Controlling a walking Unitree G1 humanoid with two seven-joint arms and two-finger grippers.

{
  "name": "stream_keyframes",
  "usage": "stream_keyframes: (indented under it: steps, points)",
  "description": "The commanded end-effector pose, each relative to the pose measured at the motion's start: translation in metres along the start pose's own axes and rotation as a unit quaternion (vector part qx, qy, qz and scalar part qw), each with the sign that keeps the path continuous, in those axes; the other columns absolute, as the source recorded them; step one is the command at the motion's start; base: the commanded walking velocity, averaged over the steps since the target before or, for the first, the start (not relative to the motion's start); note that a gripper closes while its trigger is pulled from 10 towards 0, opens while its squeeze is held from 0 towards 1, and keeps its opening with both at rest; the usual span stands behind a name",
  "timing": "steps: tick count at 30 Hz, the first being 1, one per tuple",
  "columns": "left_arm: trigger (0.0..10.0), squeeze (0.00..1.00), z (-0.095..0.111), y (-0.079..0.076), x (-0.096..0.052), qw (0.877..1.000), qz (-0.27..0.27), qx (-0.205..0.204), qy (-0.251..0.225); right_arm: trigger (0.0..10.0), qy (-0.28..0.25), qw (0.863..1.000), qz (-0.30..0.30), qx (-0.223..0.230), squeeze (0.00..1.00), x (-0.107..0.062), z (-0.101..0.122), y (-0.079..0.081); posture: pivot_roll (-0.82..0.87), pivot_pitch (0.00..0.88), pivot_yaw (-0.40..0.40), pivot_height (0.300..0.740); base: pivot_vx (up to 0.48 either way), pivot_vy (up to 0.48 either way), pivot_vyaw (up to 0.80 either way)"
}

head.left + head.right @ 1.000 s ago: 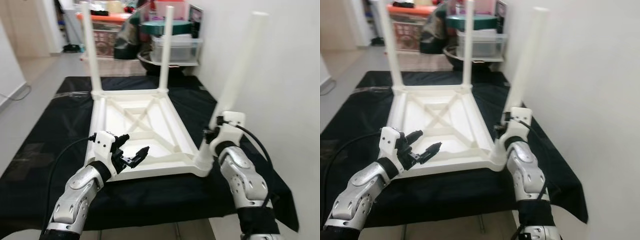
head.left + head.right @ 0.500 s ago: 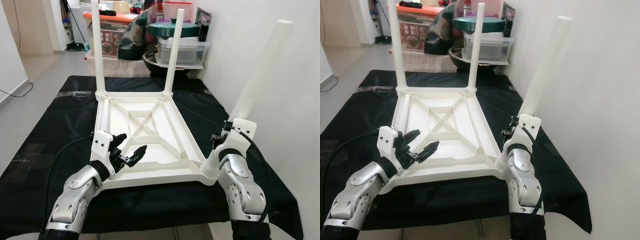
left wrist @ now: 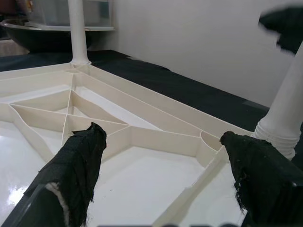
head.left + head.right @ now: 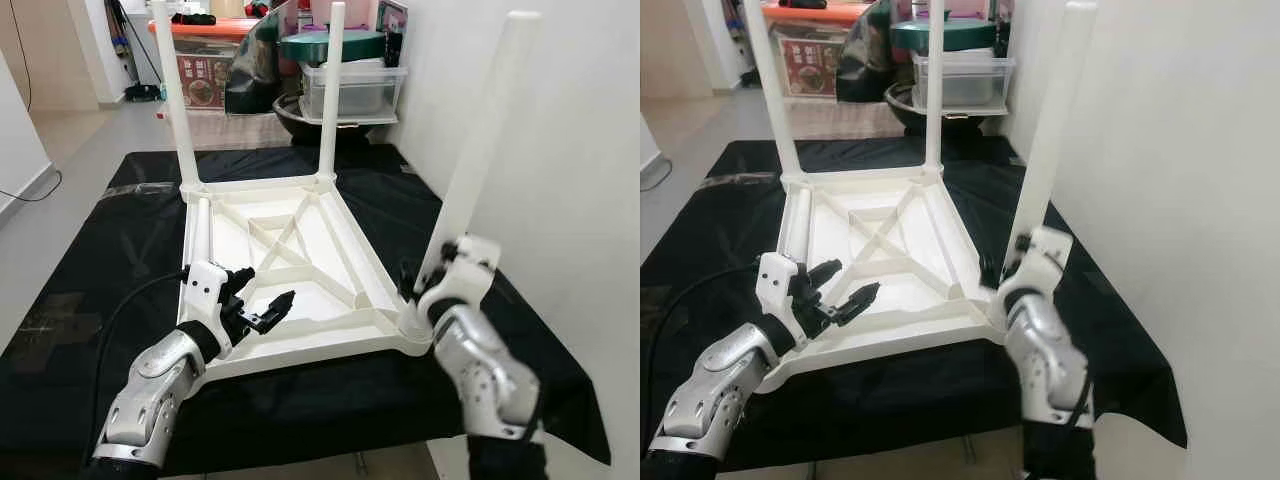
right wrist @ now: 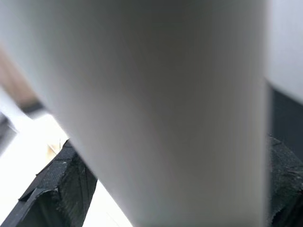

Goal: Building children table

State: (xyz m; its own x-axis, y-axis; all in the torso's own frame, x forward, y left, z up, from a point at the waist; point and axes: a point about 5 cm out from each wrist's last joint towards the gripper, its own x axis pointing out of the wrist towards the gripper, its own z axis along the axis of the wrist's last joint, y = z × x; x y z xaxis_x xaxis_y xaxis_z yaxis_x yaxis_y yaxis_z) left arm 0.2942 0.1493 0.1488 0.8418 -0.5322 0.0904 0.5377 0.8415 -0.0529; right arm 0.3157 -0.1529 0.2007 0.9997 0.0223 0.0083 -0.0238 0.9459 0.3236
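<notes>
A white children's table lies upside down on a black cloth. Two white legs stand upright at its far corners. A loose leg lies along its left rail. My right gripper is open around a third leg, low down, where it stands in the near right corner socket, leaning slightly right. That leg sits between black fingers. My left gripper hovers open over the near left of the underside, holding nothing; its fingertips are spread above the ribs.
A white wall runs close along the right. Behind the table stand clear storage boxes, a dark bowl and a red-lidded bin. Tiled floor lies to the left. The cloth's near edge is just below my arms.
The camera has shifted. The leg at my right gripper now stands a little more upright, and the right wrist has turned. My left gripper stays open in the same spot.
</notes>
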Motion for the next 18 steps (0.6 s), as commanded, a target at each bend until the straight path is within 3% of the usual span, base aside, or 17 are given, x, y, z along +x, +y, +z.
stream_keyframes:
  steps: [1, 6, 7, 11, 13, 14, 15, 16, 18]
  points:
    - [10.0, 0.00, -0.003, -0.002, 0.002, 1.000, -0.004, -0.001, 0.006, 10.0, -0.015, 0.997, 0.074, 0.000, 0.00, 0.000, 0.011, 0.002, 0.02, 0.000, -0.076, 0.740, 0.000, 0.000, 0.00]
    - [10.0, 0.00, -0.003, -0.002, 0.003, 1.000, -0.005, -0.002, 0.004, 10.0, -0.017, 0.986, 0.162, -0.036, 0.00, 0.001, 0.023, -0.006, 0.01, 0.000, -0.078, 0.740, 0.000, 0.000, 0.00]
    - [10.0, 0.00, -0.003, -0.002, 0.003, 1.000, -0.005, -0.002, 0.004, 10.0, 0.003, 0.978, 0.197, -0.066, 0.00, 0.002, 0.023, -0.012, 0.01, 0.000, -0.078, 0.740, 0.000, 0.000, 0.00]
    - [10.0, 0.00, -0.003, -0.002, 0.003, 1.000, -0.005, -0.002, 0.003, 10.0, 0.016, 0.972, 0.223, -0.071, 0.00, 0.003, 0.023, -0.015, 0.02, 0.000, -0.080, 0.740, 0.000, 0.000, 0.00]
    - [10.0, 0.00, -0.003, -0.002, 0.004, 1.000, -0.006, -0.002, 0.004, 10.0, 0.039, 0.956, 0.272, -0.099, 0.00, 0.007, 0.021, -0.023, 0.02, 0.000, -0.086, 0.740, 0.000, 0.000, 0.00]
    - [10.0, 0.00, -0.003, -0.002, 0.004, 1.000, -0.006, -0.002, 0.004, 10.0, 0.039, 0.956, 0.272, -0.099, 0.00, 0.007, 0.021, -0.023, 0.02, 0.000, -0.086, 0.740, 0.000, 0.000, 0.00]
    - [10.0, 0.00, -0.003, -0.002, 0.004, 1.000, -0.007, -0.002, 0.004, 10.0, 0.052, 0.943, 0.308, -0.113, 0.00, 0.008, 0.020, -0.025, 0.03, 0.000, -0.089, 0.740, 0.000, 0.000, 0.00]
    - [10.0, 0.00, -0.003, -0.002, 0.004, 1.000, -0.007, -0.002, 0.004, 10.0, 0.052, 0.943, 0.308, -0.113, 0.00, 0.008, 0.020, -0.025, 0.03, 0.000, -0.089, 0.740, 0.000, 0.000, 0.00]
    - [10.0, 0.00, -0.003, -0.002, 0.004, 1.000, -0.008, -0.001, 0.004, 10.0, 0.071, 0.912, 0.384, -0.121, 0.00, 0.012, 0.021, -0.026, 0.04, 0.000, -0.097, 0.740, 0.000, 0.000, 0.00]
